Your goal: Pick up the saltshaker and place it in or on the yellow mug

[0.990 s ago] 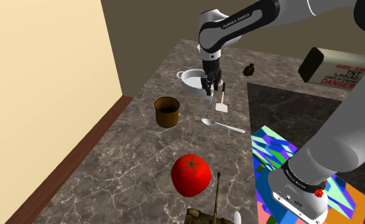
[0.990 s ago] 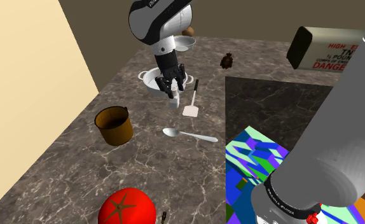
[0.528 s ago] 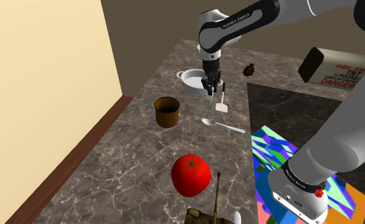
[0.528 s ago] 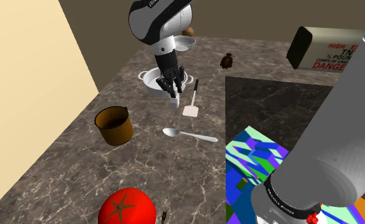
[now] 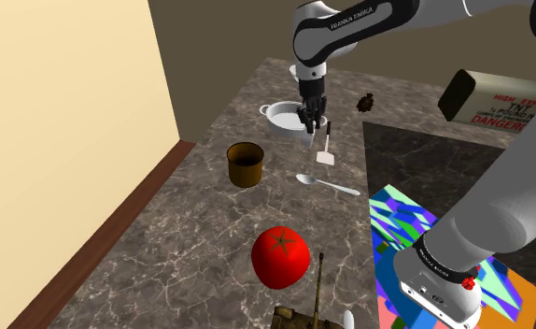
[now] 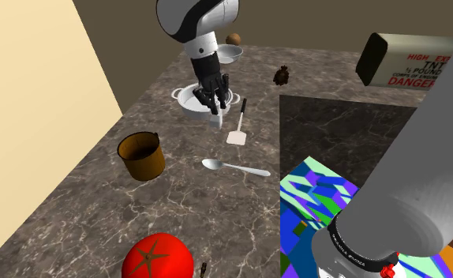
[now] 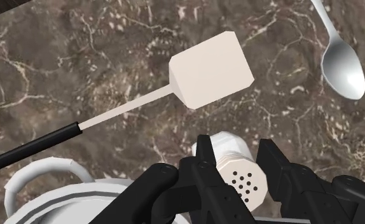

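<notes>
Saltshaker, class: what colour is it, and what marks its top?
White saltshaker with small dark holes on top; best in the wrist view.

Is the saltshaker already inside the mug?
No, the saltshaker is clasped between the jaws near the spatula, while the brownish-yellow mug stands apart from it.

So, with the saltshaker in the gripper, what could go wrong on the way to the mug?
The gripper clasps the saltshaker only near its top, so it might swing or slip. The white pot is close beside it and could be bumped. At the yellow mug, the shaker may catch the rim and tip it.
</notes>
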Controlling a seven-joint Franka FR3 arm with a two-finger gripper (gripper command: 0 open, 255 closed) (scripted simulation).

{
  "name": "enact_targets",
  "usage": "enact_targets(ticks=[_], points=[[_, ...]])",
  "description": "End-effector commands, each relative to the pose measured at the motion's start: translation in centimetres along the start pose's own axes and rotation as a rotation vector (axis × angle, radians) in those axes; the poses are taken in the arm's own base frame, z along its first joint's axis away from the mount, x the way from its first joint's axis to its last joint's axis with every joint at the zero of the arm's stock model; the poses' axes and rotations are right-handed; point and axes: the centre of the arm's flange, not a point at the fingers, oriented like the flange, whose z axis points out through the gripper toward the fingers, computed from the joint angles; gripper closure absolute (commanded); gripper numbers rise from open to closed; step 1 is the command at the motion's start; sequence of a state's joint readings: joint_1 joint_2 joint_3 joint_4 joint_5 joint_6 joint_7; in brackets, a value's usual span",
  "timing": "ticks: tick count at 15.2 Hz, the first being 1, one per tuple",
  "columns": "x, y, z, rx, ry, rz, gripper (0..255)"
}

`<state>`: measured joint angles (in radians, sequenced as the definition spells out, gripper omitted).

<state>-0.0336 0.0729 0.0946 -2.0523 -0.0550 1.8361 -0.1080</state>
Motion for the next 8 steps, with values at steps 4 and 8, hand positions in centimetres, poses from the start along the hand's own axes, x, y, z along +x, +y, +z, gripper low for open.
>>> enact_targets(ticks=[4,8], points=[[-0.8,0.0,-2.5,0.0,-0.001,0.0,255],[-1.4,0.0,-4.5,0.0,-0.001,0.0,255]])
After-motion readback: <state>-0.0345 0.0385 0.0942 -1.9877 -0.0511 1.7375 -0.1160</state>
